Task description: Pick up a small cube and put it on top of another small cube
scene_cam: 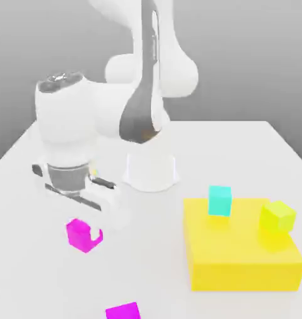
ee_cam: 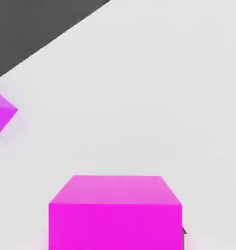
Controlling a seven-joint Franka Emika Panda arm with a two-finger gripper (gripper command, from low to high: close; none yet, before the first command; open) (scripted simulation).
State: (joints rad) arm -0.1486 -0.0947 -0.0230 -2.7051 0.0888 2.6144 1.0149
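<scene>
Firstly, going from the exterior view's left to its right and taking the big yellow block (scene_cam: 241,252) as landmark: far to the left of the block stands the white arm, with its end effector (scene_cam: 85,233) lowered to the counter (scene_cam: 253,149). The end effector is closed, and I judge that it is closed on the small cube (scene_cam: 82,234). This bright magenta cube sits directly under the hand, well apart from the block on its left side. In the hand view the same small cube (ee_cam: 115,212) appears very near, between the fingers, with a flat top and clean straight edges.

A second magenta cube (scene_cam: 123,311) of the same kind lies nearer to the block, but lower in the exterior view and to the block's left. In the hand view its corner (ee_cam: 3,114) is visible at the side. I judge that it will be the base for the stack.

On the block itself rest a cyan cube (scene_cam: 219,200), toward the block's left part, and a yellow-green cube (scene_cam: 277,216) at the block's right part. They are not part of the task.

About handling: the small cube looks rigid and light, so probably little force is enough. Its faces seem smooth, so it may slip or turn if the hold is off centre. The best place to hold is on two opposite flat sides, at middle height, with the fingers square to these faces. It does not look fragile. The base cube is equally small, so the placing must be well centred, otherwise the top cube may tip off.
</scene>
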